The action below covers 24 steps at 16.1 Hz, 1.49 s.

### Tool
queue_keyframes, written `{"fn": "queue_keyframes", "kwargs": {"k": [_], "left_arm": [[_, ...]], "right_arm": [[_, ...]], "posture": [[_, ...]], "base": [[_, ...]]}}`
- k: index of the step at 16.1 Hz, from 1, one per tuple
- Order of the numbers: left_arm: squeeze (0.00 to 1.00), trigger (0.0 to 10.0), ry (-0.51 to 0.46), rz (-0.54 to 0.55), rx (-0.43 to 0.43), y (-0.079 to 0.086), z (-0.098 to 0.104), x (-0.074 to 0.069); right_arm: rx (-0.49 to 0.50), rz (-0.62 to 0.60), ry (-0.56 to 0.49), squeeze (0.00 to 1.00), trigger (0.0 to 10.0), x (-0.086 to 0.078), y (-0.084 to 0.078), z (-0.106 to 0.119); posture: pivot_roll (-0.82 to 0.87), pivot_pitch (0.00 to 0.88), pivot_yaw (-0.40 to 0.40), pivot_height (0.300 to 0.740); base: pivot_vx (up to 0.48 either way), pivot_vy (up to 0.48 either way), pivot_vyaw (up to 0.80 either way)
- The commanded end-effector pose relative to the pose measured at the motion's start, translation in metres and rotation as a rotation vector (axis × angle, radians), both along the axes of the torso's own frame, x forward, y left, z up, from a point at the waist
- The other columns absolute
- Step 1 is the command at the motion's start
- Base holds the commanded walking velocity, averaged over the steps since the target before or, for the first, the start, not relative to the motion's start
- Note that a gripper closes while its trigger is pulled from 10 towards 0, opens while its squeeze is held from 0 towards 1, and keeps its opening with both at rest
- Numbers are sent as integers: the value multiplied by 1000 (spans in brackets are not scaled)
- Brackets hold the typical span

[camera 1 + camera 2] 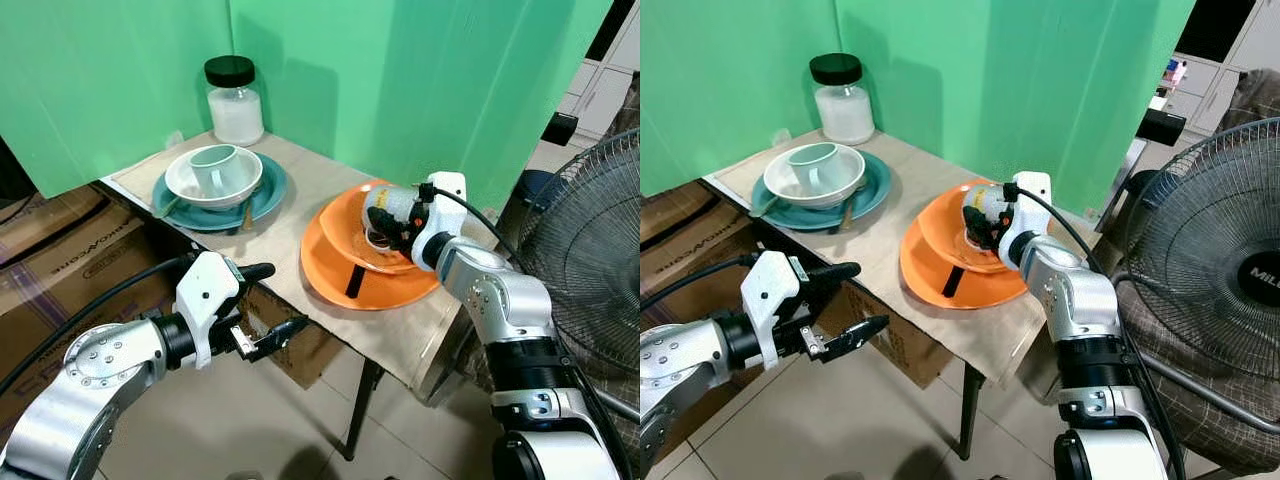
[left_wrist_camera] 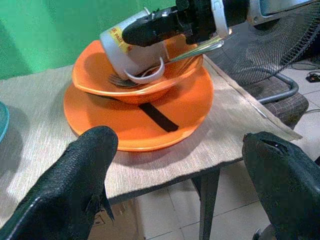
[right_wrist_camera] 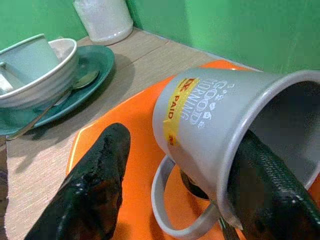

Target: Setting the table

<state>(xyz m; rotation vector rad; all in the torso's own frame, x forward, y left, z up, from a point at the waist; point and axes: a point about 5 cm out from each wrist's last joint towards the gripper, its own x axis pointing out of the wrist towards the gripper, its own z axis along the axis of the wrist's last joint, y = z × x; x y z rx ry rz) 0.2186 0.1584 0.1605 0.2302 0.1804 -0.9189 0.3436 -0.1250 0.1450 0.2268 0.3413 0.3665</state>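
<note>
Left eye view: nearest, the left gripper (image 1: 262, 308) hangs off the table's (image 1: 300, 180) front edge, fingers spread and holding nothing, while further in the right gripper (image 1: 980, 222) is open around the rim of a grey mug (image 3: 220, 130) tipped on its side over the orange bowl (image 2: 100, 75) on the orange plate (image 1: 335, 280). That rim isn't gripped, so the mug could shift and knock the bowl (cutlery lies beneath it, probably a fork and spoon, mostly hidden). Farther back, the white bowl (image 1: 190, 185) with its pale cup sits on the teal plate (image 1: 268, 195) before the jar (image 1: 235, 105).

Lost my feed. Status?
Right gripper open around grey mug tilted over orange bowl. Left gripper open, off table edge. Nothing blocking.
</note>
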Motion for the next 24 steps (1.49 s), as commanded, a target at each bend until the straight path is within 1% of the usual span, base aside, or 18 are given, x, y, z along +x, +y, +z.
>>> {"fn": "queue_keyframes", "kwargs": {"k": [1,13,19,21,22,23,24], "left_arm": [[0,10000,-1,-16,7,0,2,-2],[0,10000,-12,-26,21,4,3,1],[0,10000,-27,-15,28,6,4,3],[0,10000,-35,-8,28,7,6,4],[0,10000,-49,2,28,9,9,7],[0,10000,-53,4,25,10,11,8],[0,10000,-76,18,5,11,18,11]], "right_arm": [[6,-6,-25,0,0,4,-3,8],[11,15,-26,0,0,2,-2,5],[19,19,-50,0,0,5,-1,10],[28,18,-75,0,0,6,-2,16],[46,20,-115,0,0,6,-2,26],[55,20,-130,0,0,6,-3,30],[60,40,-201,0,0,2,-5,47]], "posture": [[218,0,-9,740],[218,0,1,740],[226,0,-2,740],[227,0,-1,740],[227,0,-2,740],[227,0,-1,740],[228,0,-2,740]], "base": [[0,0,0],[0,0,0],[0,0,0],[0,0,0],[0,0,0],[0,0,0],[0,0,0]]}}
